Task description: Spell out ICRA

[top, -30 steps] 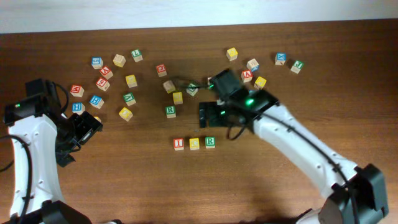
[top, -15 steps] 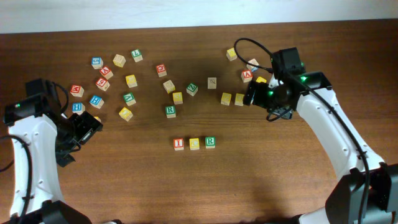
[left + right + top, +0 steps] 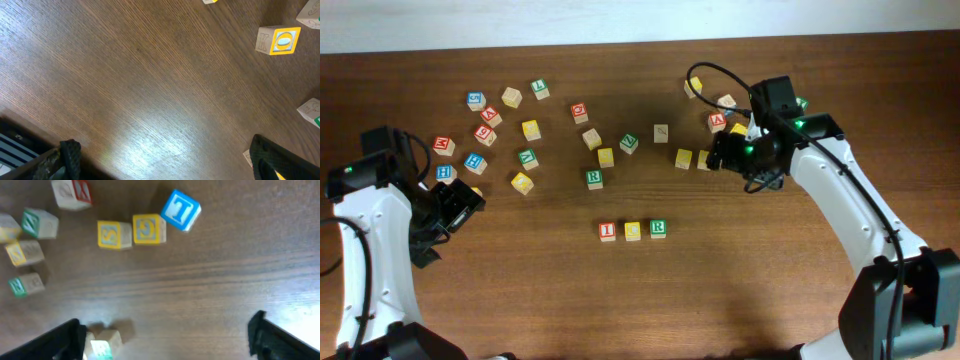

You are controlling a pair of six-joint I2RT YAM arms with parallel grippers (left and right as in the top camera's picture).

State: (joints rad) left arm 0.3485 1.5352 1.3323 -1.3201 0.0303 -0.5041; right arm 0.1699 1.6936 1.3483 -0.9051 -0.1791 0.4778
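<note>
I-C-R row (image 3: 633, 231) sits mid-tabletop (image 3: 770, 300) | red A block (image 3: 717, 122), letter likely but blurred, loose in far-right cluster | right gripper (image 3: 718, 157) spread wide, empty, near it | left gripper (image 3: 460, 205) spread, empty, well left

R arm (image 3: 840, 192) part-hides yellow block (image 3: 737, 128); R wrist view blurry, bottom block (image 3: 103, 347) cut off.

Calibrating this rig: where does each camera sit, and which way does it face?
Overhead: above the table, looking down; left arm, right arm show.
Left wrist: on left arm, faces wood and a yellow block; left end effector open below.
Right wrist: on right arm, faces yellow S block, yellow G block; right end effector open below.
Shared: overhead likely shows that yellow pair.
</note>
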